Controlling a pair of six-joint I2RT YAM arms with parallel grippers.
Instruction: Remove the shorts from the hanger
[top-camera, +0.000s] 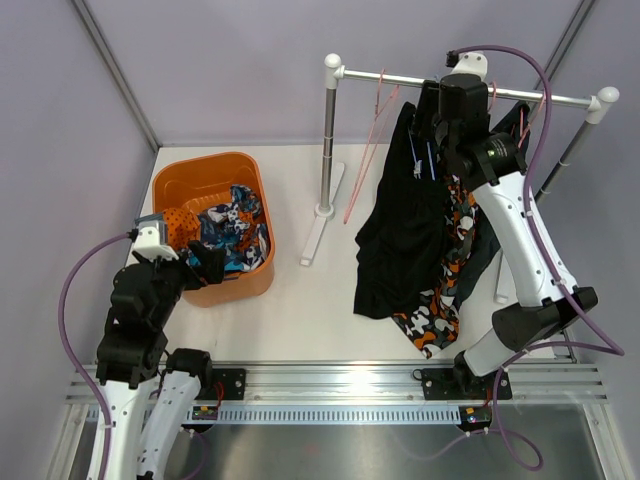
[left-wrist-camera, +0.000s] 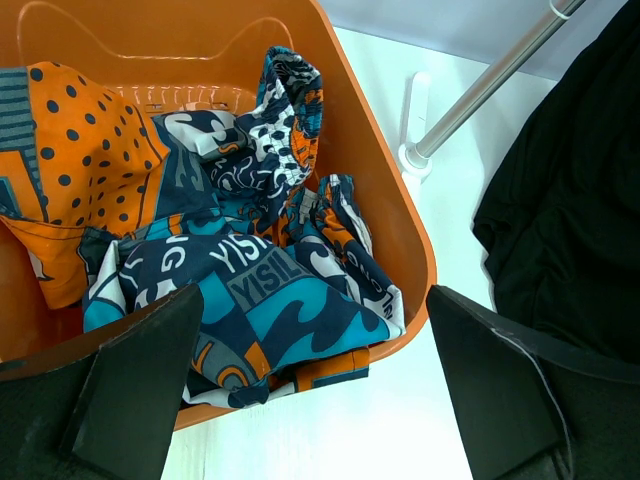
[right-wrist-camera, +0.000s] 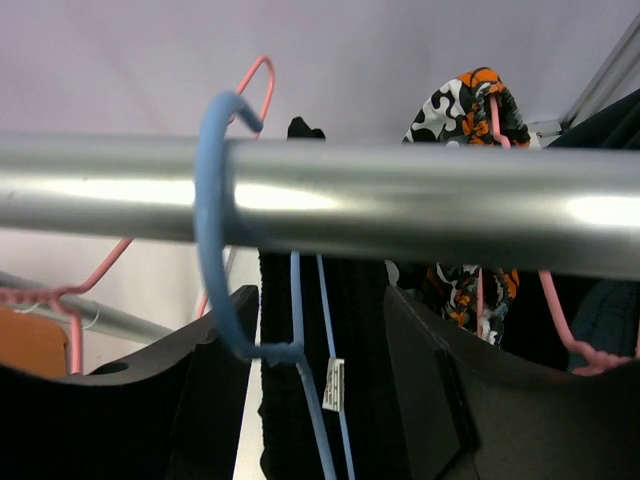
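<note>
Currently the rail (top-camera: 470, 88) is carrying the black shorts (top-camera: 400, 240) and camouflage shorts (top-camera: 440, 320); the patterned shorts (left-wrist-camera: 270, 290) are lying in the orange basket (top-camera: 175, 185), the left gripper (left-wrist-camera: 315, 345) hovering released above. The right gripper (right-wrist-camera: 320, 330) is straddling the black shorts at the blue hanger (right-wrist-camera: 210, 230); clamping cannot be told

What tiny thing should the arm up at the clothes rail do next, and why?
Probably squeeze the right tool shut on the black shorts, just under the blue hanger's hook. Its fingers flank that cloth below the rail, but whether they pinch it yet is unclear. The patterned shorts lie in the orange basket, so black seems next.
</note>
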